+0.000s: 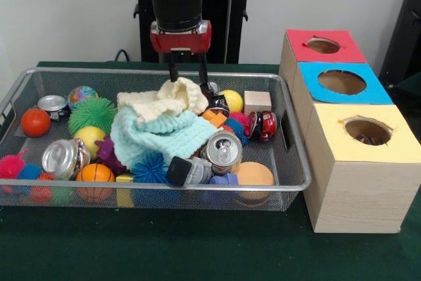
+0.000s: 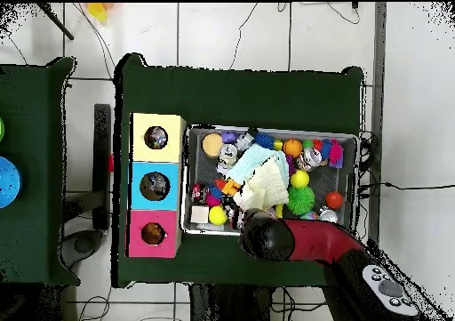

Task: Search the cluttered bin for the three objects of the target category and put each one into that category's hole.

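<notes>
We logged the end effector at upper centre of the frame, fingers spread either side of the cream cloth heaped mid-bin; we judged the search step in hand, closing and lifting next. The front view showed this; overhead, the arm hid it but revealed all three box holes.

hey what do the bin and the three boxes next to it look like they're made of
Bin: silvery wire mesh, probably metal; contents show through its sides. Boxes: pale wood by the visible grain, with matte red, blue and yellow tops, painted or papered.
</notes>
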Motion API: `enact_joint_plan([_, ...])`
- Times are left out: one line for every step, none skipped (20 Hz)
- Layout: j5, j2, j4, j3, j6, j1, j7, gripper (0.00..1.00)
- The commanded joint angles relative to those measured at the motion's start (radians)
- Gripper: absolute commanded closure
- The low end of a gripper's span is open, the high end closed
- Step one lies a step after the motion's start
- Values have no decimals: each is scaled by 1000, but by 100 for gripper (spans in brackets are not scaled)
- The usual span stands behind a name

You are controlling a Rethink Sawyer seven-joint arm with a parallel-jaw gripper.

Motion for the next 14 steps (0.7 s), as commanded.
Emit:
enact_joint_plan([-117,88,-166,104,62,-44,-170,0])
enact_joint_plan([-127,102,-171,102,54,-48,-164,0])
enact_joint_plan([-137,118,-177,101,43,-53,-160,0])
enact_joint_plan([-146,138,-183,104,33,-62,-157,0])
enact_joint_plan([-156,154,-189,107,22,-68,-155,0])
enact_joint_plan([-164,163,-191,112,11,-75,-152,0])
enact_joint_plan([-175,164,-190,115,2,-78,-148,0])
enact_joint_plan([-184,164,-189,121,-7,-83,-145,0])
enact_joint_plan([-192,164,-191,123,-14,-84,-142,0])
enact_joint_plan([-195,168,-192,127,-14,-87,-137,0])
enact_joint_plan([-202,175,-193,134,-17,-94,-137,0])
enact_joint_plan([-207,179,-197,138,-19,-97,-134,0])
enact_joint_plan([-212,184,-204,143,-18,-99,-135,0])
enact_joint_plan([-213,189,-211,146,-12,-101,-133,0])
